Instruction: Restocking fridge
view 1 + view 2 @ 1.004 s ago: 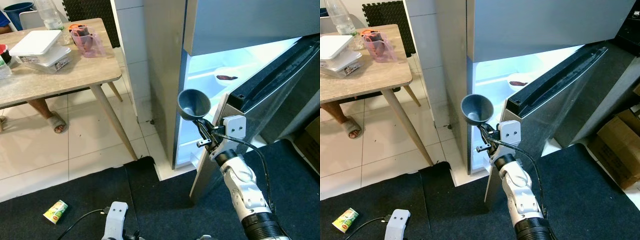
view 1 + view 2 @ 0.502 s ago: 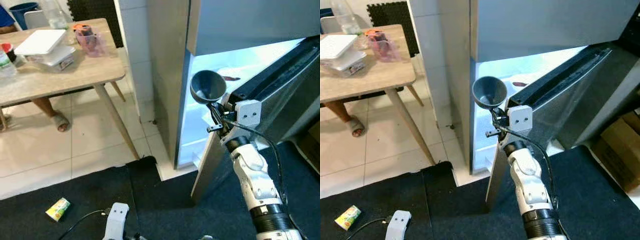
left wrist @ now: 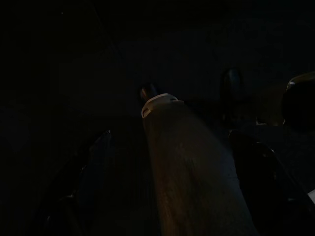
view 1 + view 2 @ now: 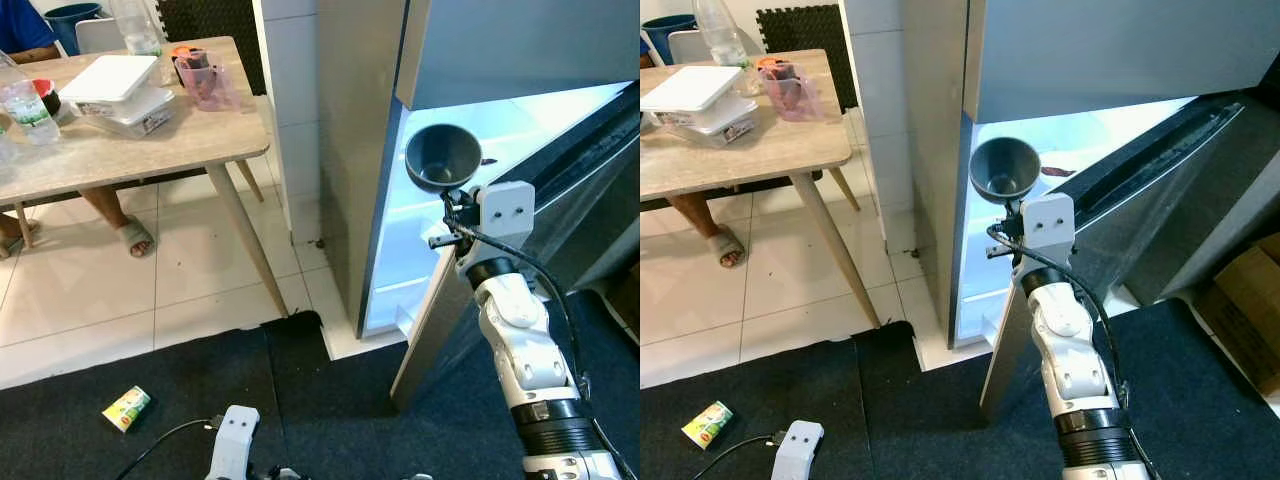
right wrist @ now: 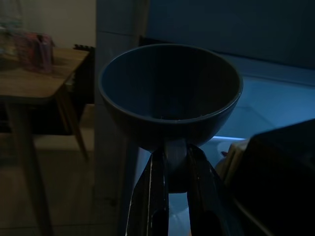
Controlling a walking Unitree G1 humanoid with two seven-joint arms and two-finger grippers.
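— So where was the bowl (image 4: 442, 157)?

— I had the right gripper (image 5: 172, 164) pinching its base, mouth tilted up toward me, at the open fridge (image 4: 440, 230) doorway. Left gripper's state: couldn't tell.

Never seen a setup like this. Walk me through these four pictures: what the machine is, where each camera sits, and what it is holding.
This is a walking humanoid robot restocking a fridge. The two wide pictures come from its head camera, looking down. The white right arm ends in the right gripper, whose two black fingers are shut on the foot of a dark grey bowl, held up before the lit inside of the open fridge. The right wrist picture looks along those fingers at the bowl. The left wrist picture is very dark; a pale bottle-like shape lies between the left gripper's fingers, but whether it is gripped is unclear. To the left stands a wooden table with white lidded boxes.
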